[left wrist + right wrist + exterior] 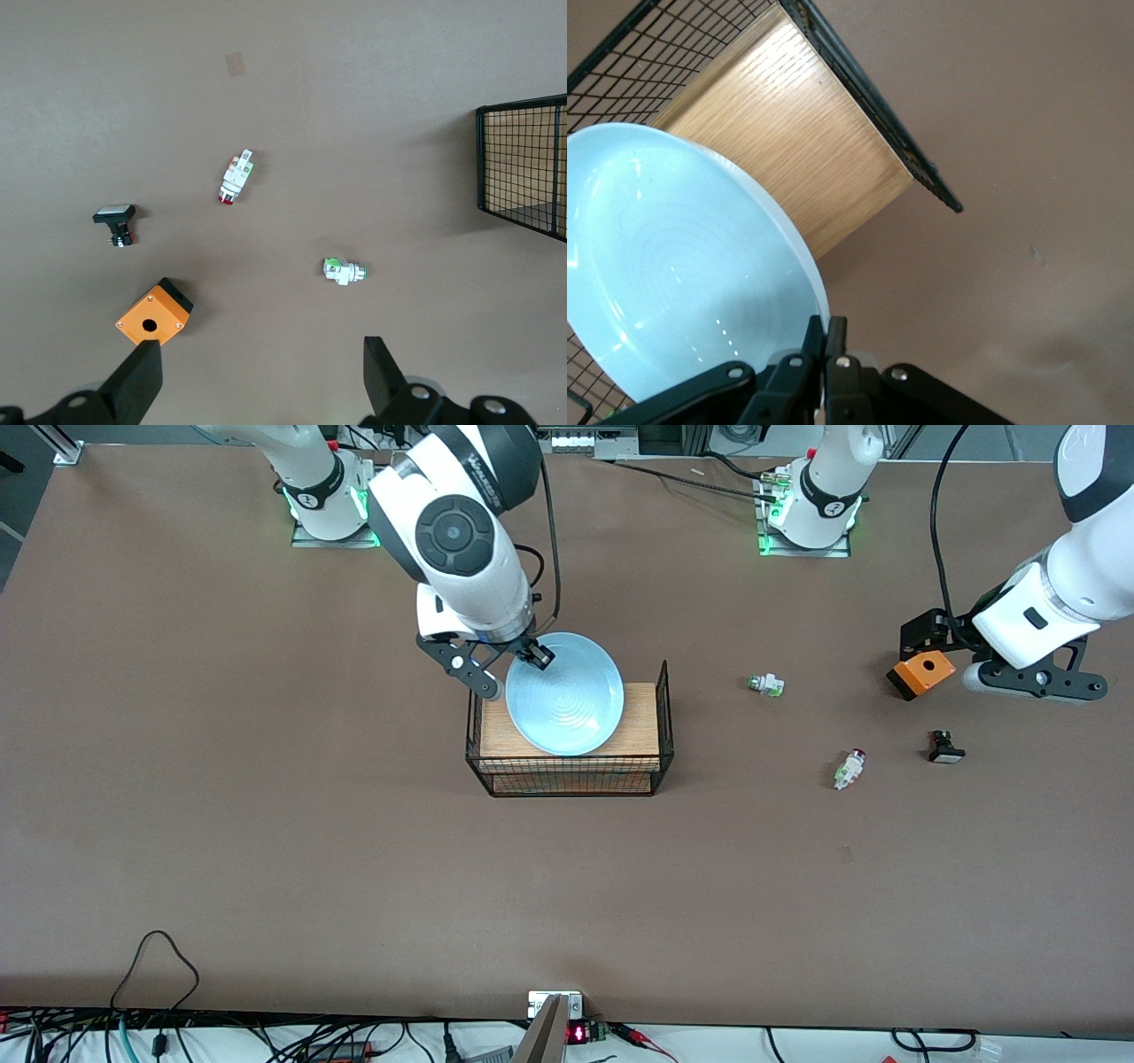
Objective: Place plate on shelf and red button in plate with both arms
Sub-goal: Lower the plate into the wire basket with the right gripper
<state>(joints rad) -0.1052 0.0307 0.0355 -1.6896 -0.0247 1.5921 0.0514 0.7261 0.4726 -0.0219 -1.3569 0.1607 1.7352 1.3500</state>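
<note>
Over the black wire rack [571, 766] with its wooden shelf, the round pale-blue plate [567, 695] hangs pinched at its rim by the right gripper [518, 669]. The tiny red-capped white button [849, 769] lies on the brown table [266, 824], toward the left arm's end. The left gripper [261, 376] hovers wide and empty above the orange box [921, 674].

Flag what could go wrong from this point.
1. The right end effector pinches the plate only at its rim over the wire rack; the plate could tilt or slip in that edge grip.
2. The red button lies on its side among lookalikes, the green-tipped part and the black button; the open left end effector, over the orange box, could pick the wrong one.
</note>
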